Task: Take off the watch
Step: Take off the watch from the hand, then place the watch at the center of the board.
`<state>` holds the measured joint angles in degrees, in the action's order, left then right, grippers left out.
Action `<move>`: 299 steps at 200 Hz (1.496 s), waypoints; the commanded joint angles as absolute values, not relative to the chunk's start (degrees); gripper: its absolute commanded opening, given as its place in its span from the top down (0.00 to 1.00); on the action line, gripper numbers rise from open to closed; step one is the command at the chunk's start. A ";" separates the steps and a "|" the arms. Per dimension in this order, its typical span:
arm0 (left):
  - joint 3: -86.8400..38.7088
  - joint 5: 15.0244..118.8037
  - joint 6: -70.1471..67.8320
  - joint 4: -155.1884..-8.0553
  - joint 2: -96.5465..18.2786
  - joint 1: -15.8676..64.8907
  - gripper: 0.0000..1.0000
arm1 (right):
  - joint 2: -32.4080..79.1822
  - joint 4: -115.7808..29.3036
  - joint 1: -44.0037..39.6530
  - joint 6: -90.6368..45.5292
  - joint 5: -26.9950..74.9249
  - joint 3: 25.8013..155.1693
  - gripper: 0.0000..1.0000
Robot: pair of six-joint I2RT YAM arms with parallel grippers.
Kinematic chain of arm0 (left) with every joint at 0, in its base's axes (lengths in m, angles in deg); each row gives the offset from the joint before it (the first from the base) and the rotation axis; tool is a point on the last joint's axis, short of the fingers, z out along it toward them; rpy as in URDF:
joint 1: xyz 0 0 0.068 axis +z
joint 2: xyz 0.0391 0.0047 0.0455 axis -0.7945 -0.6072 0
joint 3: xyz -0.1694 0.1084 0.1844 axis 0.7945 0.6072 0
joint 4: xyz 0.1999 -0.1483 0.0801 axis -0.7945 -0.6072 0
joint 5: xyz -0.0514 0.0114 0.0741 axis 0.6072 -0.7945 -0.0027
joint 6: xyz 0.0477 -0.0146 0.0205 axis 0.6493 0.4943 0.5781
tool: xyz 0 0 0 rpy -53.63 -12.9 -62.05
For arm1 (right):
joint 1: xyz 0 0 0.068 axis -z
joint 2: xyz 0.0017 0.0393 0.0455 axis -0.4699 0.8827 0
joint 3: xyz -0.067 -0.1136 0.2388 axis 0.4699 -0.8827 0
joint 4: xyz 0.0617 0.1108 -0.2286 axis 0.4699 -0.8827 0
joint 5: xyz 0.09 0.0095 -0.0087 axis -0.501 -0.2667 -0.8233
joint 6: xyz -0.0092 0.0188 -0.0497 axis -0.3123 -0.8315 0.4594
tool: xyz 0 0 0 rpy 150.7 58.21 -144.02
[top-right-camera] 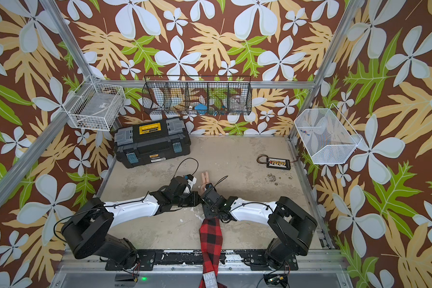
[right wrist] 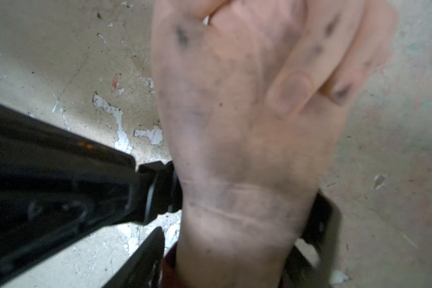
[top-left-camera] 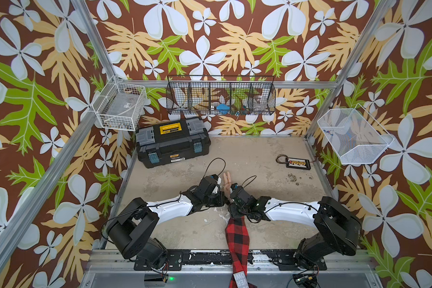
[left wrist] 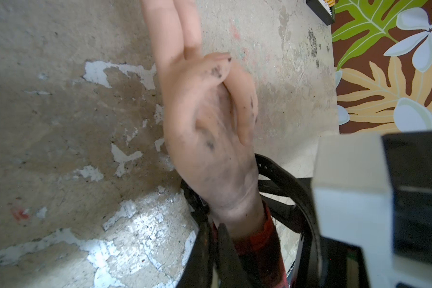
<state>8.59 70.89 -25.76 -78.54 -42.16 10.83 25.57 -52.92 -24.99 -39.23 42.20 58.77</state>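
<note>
1. Watch [left wrist: 282, 179]: black, worn on the wrist of the mannequin hand [top-left-camera: 227, 180] at mid-table; on one side its strap bows out from the wrist.
2. Mannequin hand: smudged, two fingers extended, the others folded; a red-and-black plaid sleeve [top-left-camera: 236, 232] covers the forearm.
3. Left gripper [left wrist: 213, 224]: jaws set nearly together, pinching the black band of the watch at the wrist's edge.
4. Right gripper [right wrist: 235, 239]: jaws apart, one on each side of the wrist, opposite the left gripper.
5. Table [top-left-camera: 247, 159]: worn beige surface; black toolbox [top-left-camera: 172, 143] at the far left, well apart from the hand.
</note>
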 commanded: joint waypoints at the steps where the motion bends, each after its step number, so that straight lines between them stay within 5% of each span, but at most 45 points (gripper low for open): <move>1: 7.85 68.59 -25.70 -78.87 -42.52 10.77 0.90 | 24.76 -53.04 -24.97 -39.36 43.12 59.01 0.41; 41: 5.85 63.71 -23.88 -84.15 -42.72 11.27 0.91 | 21.90 -54.48 -24.97 -39.00 45.47 59.49 0.60; 76: 4.57 61.75 -21.39 -89.99 -41.90 13.88 0.92 | 19.66 -55.24 -24.88 -39.18 47.51 58.96 0.64; 172: 2.67 59.72 -7.21 -103.11 -40.52 23.49 0.93 | 15.51 -55.19 -21.73 -39.24 47.83 54.18 0.68; 233: -0.22 57.55 -4.65 -104.67 -40.84 23.69 0.78 | 16.59 -55.04 -21.19 -39.82 47.92 53.07 0.67; 299: -2.07 51.64 -3.27 -107.86 -41.57 23.78 0.85 | 16.94 -56.18 -20.13 -40.85 48.96 52.49 0.67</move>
<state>-1.46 54.70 -4.63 -105.57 -41.02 23.62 16.87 -56.35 -20.24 -40.81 46.84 52.43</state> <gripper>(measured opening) 0.168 0.405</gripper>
